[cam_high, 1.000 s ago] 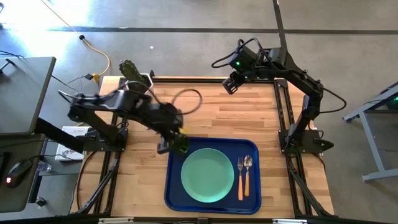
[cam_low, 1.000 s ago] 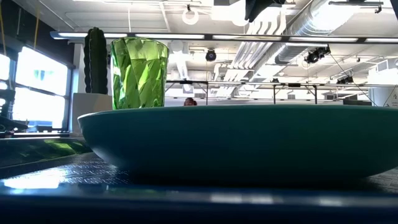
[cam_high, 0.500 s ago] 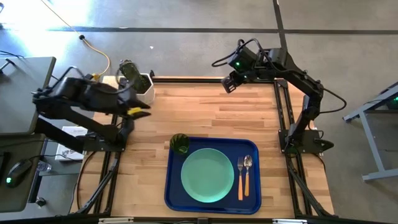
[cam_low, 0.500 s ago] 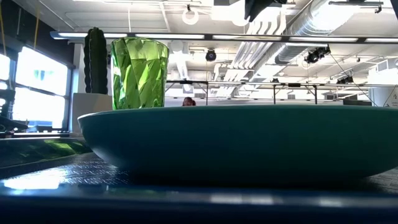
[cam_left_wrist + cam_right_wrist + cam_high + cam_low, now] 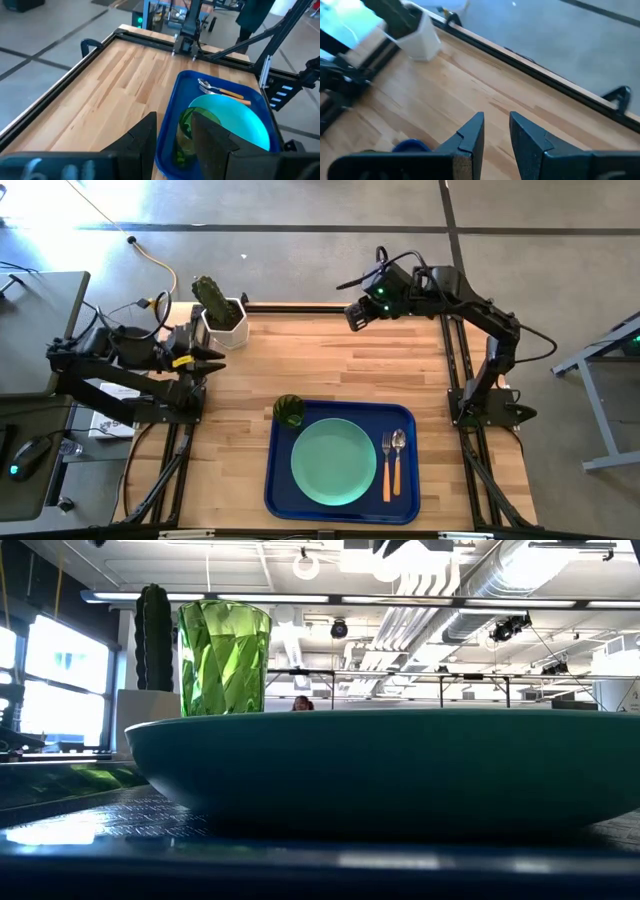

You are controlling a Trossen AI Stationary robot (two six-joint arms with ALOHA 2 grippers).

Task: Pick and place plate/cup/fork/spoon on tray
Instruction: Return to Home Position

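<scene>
From above, we are looking down on a wooden table (image 5: 320,360) where the blue tray (image 5: 282,492) is sitting against the near edge, already carrying everything: the mint-green plate (image 5: 334,462) is lying flat in its middle, the cup (image 5: 289,411) is standing upright in its far left corner, and the fork (image 5: 387,466) and spoon (image 5: 398,458) are lying side by side along its right side, silver heads pointing to the far edge. We are judging the task as good as done. The left gripper (image 5: 212,358) is hovering over the table's left edge near a white pot with a cactus (image 5: 222,315), holding nothing; the right gripper (image 5: 355,317) is hanging over the far edge, also empty. From table height, we are seeing the cup (image 5: 224,658) as faceted translucent green glass rising behind the plate's (image 5: 380,770) thick teal rim; we are judging it rigid, smooth, breakable and best gripped across its sides. In the left wrist view, that arm's fingers (image 5: 142,142) are standing a little apart with nothing between them, looking toward the tray (image 5: 172,107). In the right wrist view, its fingers (image 5: 470,137) are also slightly parted and empty above bare wood.
</scene>
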